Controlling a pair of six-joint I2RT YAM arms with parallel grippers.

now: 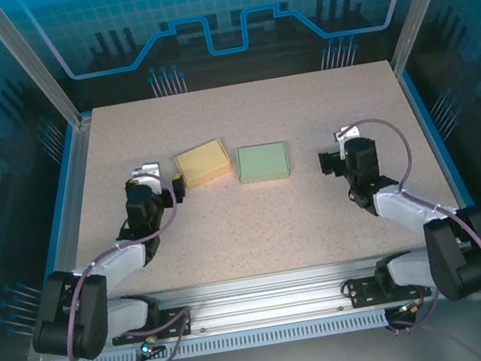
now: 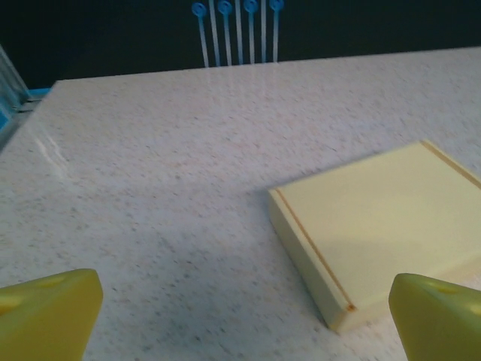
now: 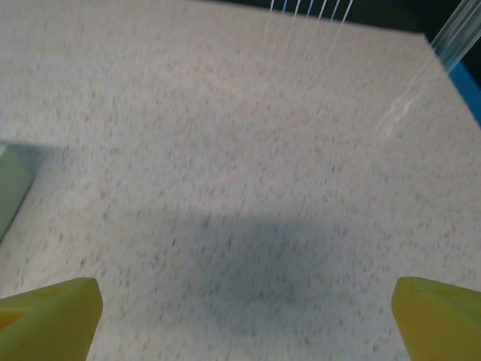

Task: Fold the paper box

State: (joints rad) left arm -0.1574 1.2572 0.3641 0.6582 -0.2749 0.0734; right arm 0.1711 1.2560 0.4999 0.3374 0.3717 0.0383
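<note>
The left tool (image 1: 160,180) hangs just left of the yellow box (image 1: 202,162), by its near-left corner. Its jaws are spread wide and carry nothing. In the left wrist view the box's corner lies just ahead, toward the right-hand finger. That placing looks like a stand-off beside the work, clear of it but within easy reach.

The yellow box lies flat on the bench (image 1: 258,233), lid down and edges square, so it reads as already folded up. Just right of the yellow box, with a narrow gap between them, sits a green box (image 1: 263,161), equally flat and closed.

The right tool (image 1: 335,151) is well right of the yellow box, beyond the green one. It too gapes wide with nothing in it and faces bare bench. Both tools flank the boxes without touching them, so I judge the folding done or nearly so.
</note>
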